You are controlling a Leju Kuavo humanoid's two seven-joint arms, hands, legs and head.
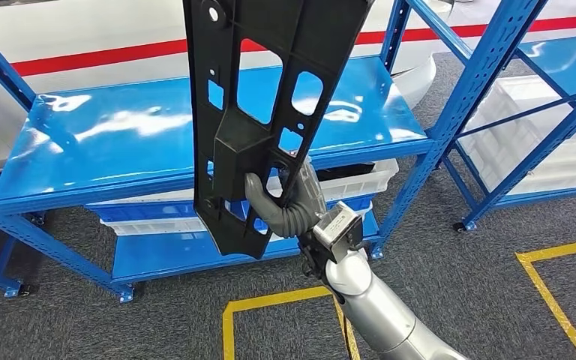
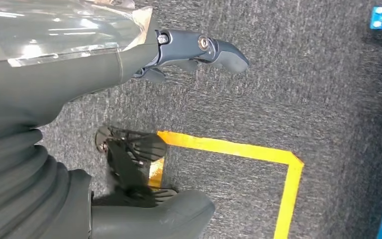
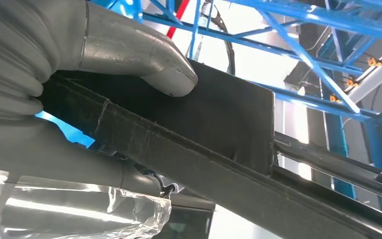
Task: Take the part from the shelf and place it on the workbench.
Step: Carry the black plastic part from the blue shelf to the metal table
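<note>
Fingers (image 1: 259, 196) of the right hand (image 1: 285, 206) are gripping the long black perforated plastic part (image 1: 259, 105) upright before the glossy blue metal shelf (image 1: 120, 135), while the left hand (image 2: 189, 50) (holding nothing) is hanging uncurled above grey carpet (image 2: 303, 99).

Probably a warehouse: blue steel shelving (image 1: 195, 135) (yellow floor tape (image 1: 555, 292)).
</note>
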